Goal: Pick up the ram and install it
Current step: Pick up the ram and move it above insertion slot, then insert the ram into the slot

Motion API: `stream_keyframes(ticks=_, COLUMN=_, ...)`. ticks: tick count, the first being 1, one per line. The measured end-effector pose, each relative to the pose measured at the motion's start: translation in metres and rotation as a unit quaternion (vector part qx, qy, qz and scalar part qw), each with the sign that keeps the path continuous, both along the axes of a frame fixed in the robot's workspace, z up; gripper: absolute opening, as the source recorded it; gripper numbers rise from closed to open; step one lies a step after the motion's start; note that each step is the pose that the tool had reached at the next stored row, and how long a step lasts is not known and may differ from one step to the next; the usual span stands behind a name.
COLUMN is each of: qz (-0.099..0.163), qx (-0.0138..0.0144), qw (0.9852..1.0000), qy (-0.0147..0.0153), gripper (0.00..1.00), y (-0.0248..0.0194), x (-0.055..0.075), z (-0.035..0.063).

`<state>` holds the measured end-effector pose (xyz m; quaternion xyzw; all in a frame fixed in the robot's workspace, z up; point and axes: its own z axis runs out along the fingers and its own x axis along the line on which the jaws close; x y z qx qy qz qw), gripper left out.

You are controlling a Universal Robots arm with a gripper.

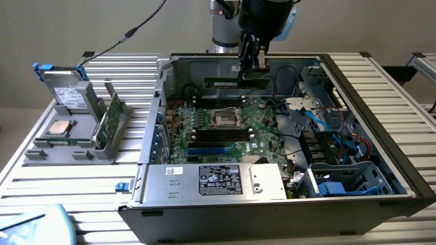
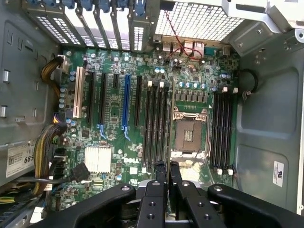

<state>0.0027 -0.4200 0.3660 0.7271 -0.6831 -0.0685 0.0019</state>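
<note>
Green ram (in fingers) over case, slatted table.

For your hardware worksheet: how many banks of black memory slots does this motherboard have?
2. One bank sits on one side of the processor socket, the other bank on its opposite side. None seems hidden.

Soft, even light fills the exterior view: the slatted table is bright, the wall of the case at six o'clock dark. In the wrist view a perforated grille glares white; the motherboard is evenly lit.
</note>
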Motion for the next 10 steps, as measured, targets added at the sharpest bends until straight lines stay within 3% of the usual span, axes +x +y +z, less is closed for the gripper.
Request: stream_keyframes(ticks=10, qz=0.0, qx=-0.0001, qw=1.0, qy=0.0, gripper=0.14, y=0.0, x=0.0, z=0.0001)
